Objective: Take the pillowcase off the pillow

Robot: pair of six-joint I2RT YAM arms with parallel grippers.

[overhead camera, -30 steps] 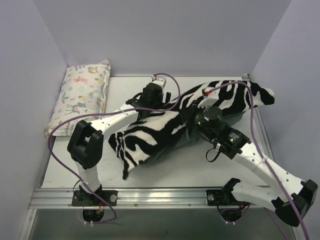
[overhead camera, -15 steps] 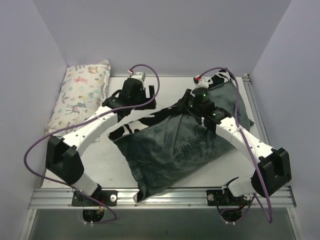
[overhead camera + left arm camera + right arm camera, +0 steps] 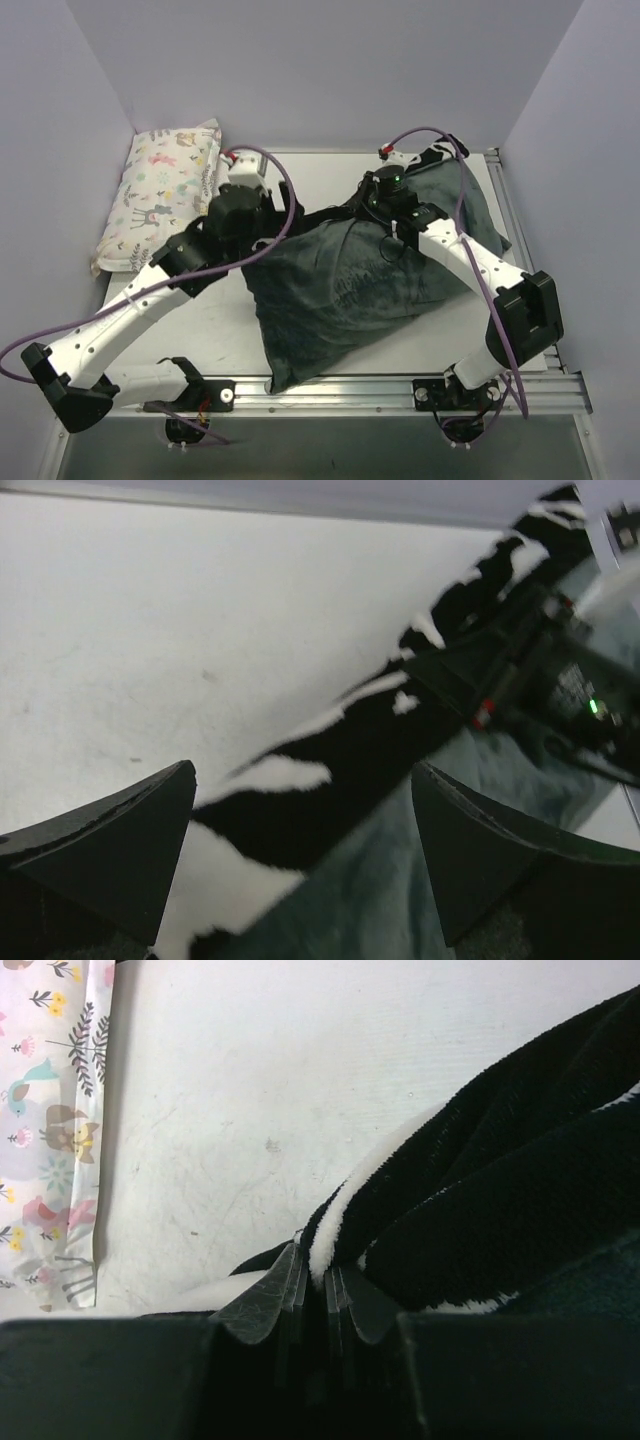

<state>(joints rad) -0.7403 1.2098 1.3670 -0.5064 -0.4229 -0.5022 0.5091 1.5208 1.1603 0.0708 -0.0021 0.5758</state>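
The pillowcase [image 3: 360, 285] lies across the middle of the table, mostly showing its dark slate-grey inner face. Zebra stripes show only along its far edge [image 3: 305, 217]. The white pillow is hidden. My right gripper [image 3: 368, 203] is shut on a zebra-striped fold of the pillowcase's far edge. In the right wrist view the gripper [image 3: 318, 1275] pinches the plush fold [image 3: 500, 1190]. My left gripper [image 3: 272, 218] is open and empty at the cloth's far left edge. In the left wrist view the gripper [image 3: 302, 810] hangs well above the striped edge [image 3: 340, 770].
A small pastel animal-print pillow [image 3: 165, 195] lies at the back left against the wall; it also shows in the right wrist view [image 3: 50, 1130]. An aluminium rail [image 3: 320, 390] runs along the front edge. Purple cables loop over both arms. Walls close in three sides.
The pillowcase has gone from zebra face up to grey inner face up. The left gripper has drawn back to the left. The right gripper has stayed on the far edge.
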